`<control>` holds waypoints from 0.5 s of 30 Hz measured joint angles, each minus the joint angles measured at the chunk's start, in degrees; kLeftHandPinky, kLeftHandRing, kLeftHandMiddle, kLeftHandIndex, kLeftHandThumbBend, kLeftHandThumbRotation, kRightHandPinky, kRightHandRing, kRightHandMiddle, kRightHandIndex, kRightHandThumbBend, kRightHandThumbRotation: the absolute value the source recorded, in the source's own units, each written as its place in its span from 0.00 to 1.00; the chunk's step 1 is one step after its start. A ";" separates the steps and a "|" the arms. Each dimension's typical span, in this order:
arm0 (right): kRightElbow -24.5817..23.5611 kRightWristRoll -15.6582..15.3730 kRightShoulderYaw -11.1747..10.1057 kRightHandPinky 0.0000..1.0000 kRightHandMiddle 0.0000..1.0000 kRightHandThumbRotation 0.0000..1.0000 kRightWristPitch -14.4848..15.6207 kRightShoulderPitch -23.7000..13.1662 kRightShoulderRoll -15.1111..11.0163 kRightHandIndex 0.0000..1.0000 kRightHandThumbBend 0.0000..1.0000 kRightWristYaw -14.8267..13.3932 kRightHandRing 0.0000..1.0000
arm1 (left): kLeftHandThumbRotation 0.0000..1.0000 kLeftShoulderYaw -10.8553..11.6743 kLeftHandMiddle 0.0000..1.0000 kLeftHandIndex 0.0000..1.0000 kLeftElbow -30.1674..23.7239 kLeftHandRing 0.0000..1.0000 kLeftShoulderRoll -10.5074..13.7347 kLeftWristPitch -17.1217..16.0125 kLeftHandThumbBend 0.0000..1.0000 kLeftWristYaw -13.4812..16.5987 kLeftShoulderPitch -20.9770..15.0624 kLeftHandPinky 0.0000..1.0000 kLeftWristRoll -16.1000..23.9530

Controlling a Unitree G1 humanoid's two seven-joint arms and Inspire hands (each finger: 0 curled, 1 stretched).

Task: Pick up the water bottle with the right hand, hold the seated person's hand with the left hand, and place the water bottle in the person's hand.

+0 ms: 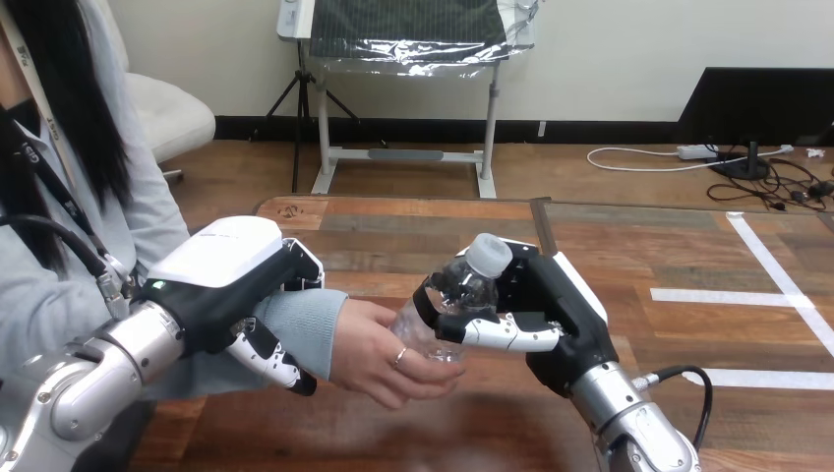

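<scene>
The right hand (553,317) was clamped round the bottle (458,293), which tilted cap-up to the right, its base in the person's hand (379,356) just left, while the left hand (231,273) curled round the wrist (313,317).

The left hand (234,280), at the lower left of the frame, is black with a smooth, rounded white shell across its back and a small green light near the shell's lower left edge. Its fingers (272,360) are jointed in alternating black and white segments with black tips. The left forearm (89,383) is brushed silver metal, built from rounded cylindrical sections with ringed joints. The right hand (551,295), at the lower centre-right, has a black palm edged by a narrow white shell, and its fingers (506,332) are white-shelled with black joints. The right forearm (629,423) is a silver, ribbed cylinder reaching the bottom edge.
</scene>
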 measured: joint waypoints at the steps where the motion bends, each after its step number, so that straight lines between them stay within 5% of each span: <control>1: -0.23 -0.01 0.05 0.23 0.36 0.00 0.00 0.11 0.06 0.41 0.83 -0.12 0.27 | 0.00 0.00 0.33 0.33 0.00 0.26 0.00 0.00 0.92 0.00 0.00 0.21 0.00; 15: -2.26 1.19 0.16 0.23 0.36 0.00 0.66 1.46 1.19 0.41 0.81 -0.46 0.27 | 0.00 0.00 0.32 0.32 0.00 0.26 0.00 -0.63 0.93 1.16 0.00 0.21 0.06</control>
